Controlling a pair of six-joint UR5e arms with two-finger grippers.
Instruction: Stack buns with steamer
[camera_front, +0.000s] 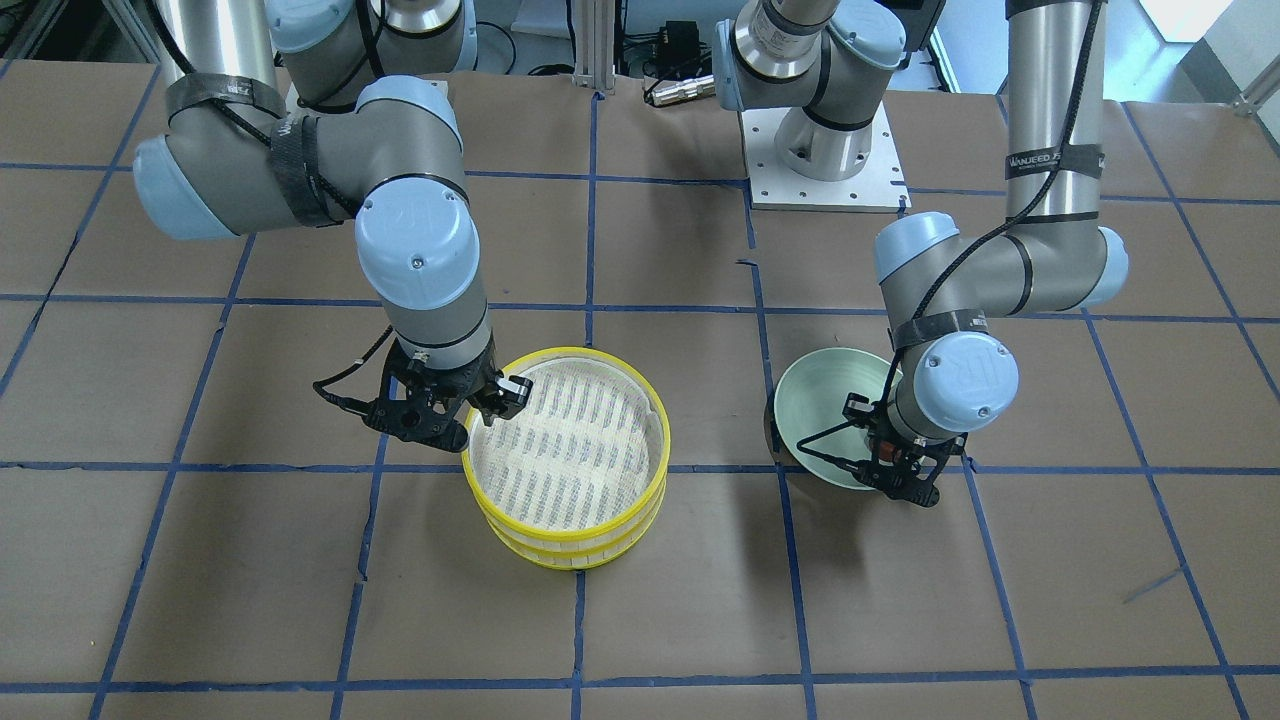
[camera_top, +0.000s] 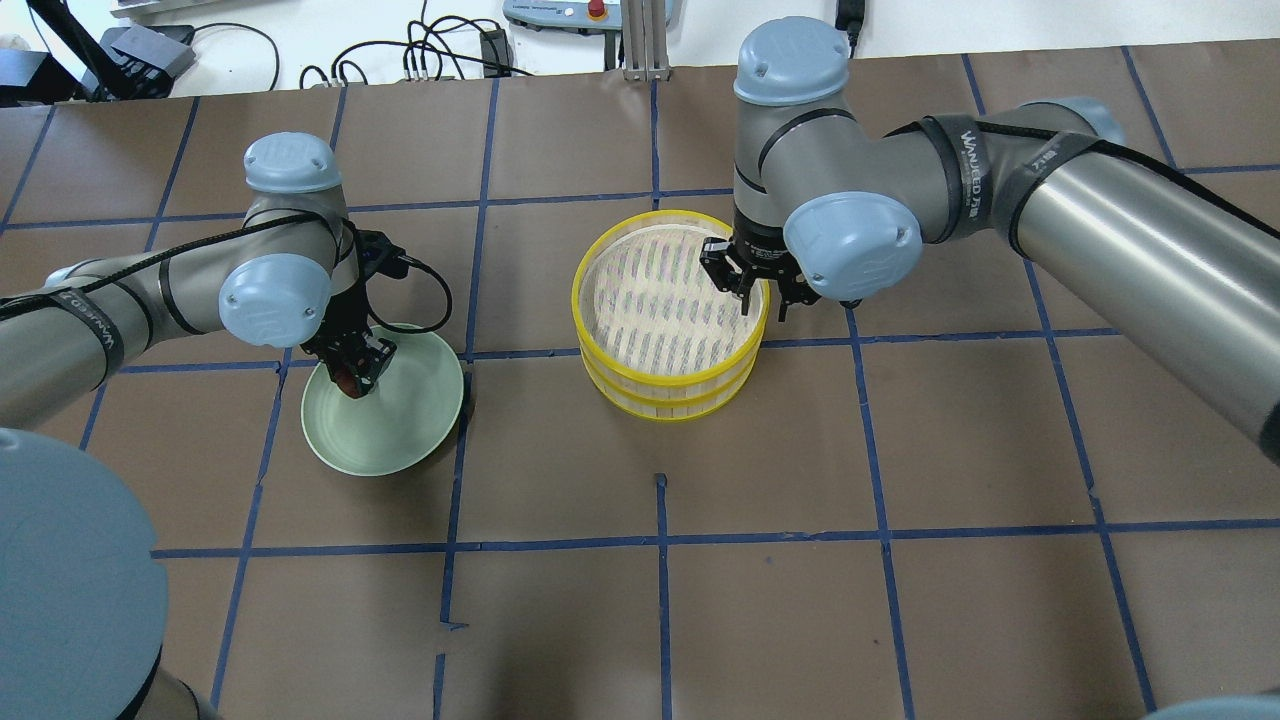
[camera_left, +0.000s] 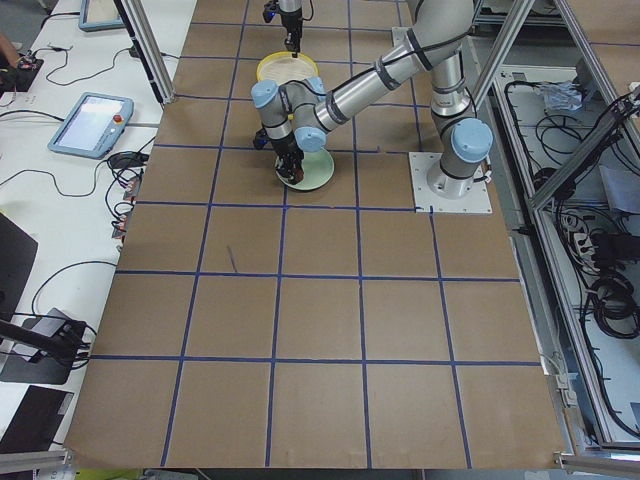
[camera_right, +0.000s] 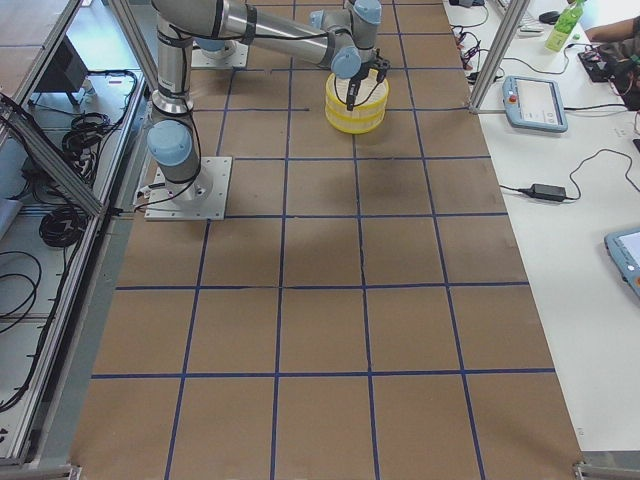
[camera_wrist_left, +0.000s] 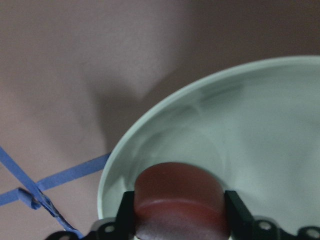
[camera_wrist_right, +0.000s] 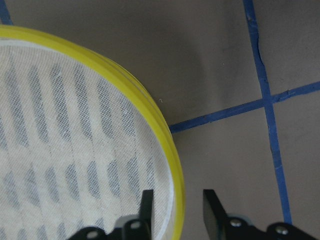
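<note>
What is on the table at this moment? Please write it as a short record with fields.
left tool: closing on the brown bun, over the plate
brown bun: between the fingers; whether it touches the plate, I cannot tell
right tool: open, one finger inside and one outside the rim of the steamer
steamer: yellow, two layers, no bun in the top one
white bun: not seen in any view

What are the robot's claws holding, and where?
The left claw is closing on the reddish-brown bun from its two sides, at the green plate. The right claw straddles the rim of the yellow steamer but isn't closed on it.
</note>
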